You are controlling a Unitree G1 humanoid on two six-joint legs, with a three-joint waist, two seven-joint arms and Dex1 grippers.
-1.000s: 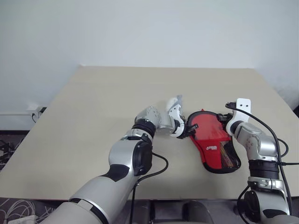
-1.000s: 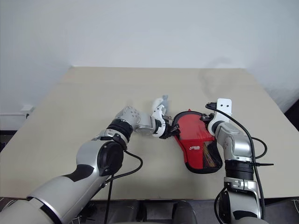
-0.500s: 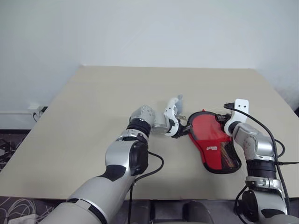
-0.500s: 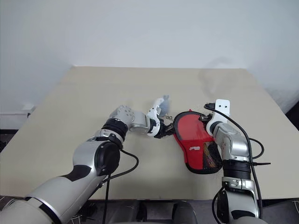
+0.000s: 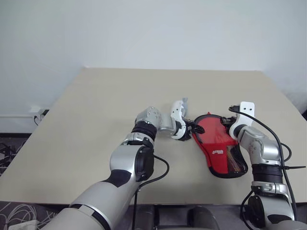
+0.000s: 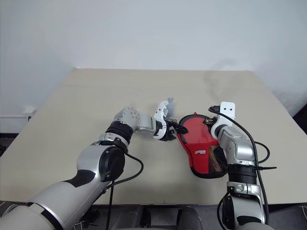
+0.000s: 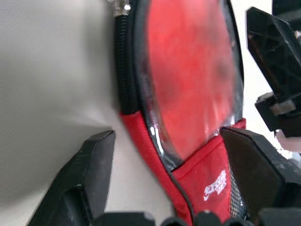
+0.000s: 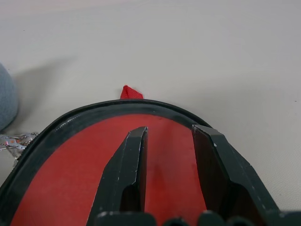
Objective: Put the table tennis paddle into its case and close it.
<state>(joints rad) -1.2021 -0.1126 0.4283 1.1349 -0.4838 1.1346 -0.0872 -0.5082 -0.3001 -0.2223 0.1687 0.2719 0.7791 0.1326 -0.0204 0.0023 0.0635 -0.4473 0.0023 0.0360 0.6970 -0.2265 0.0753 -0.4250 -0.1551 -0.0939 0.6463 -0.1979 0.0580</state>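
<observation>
While case [image 5: 218, 146] lies on table [image 5: 96, 110] right of centre, paddle [image 7: 188, 89] seen inside, zip unclosed. Left fingers [image 7: 94, 160] apart at case's left edge; right fingers [image 8: 136, 174] parted, resting on case. Soft cover judged floppy; zip pull best pinched.

case [image 5: 219, 143]: you've got red outside, black trim, black mesh pocket, small white logo
table tennis paddle [image 7: 188, 84]: red rubber face showing inside the case, from what you can see
zip [image 7: 123, 61]: black
ball [image 8: 7, 101]: grey-blue
table [image 5: 96, 110]: plain beige
left gripper [image 7: 169, 165]: black fingers
right gripper [image 8: 169, 165]: black fingers too
</observation>
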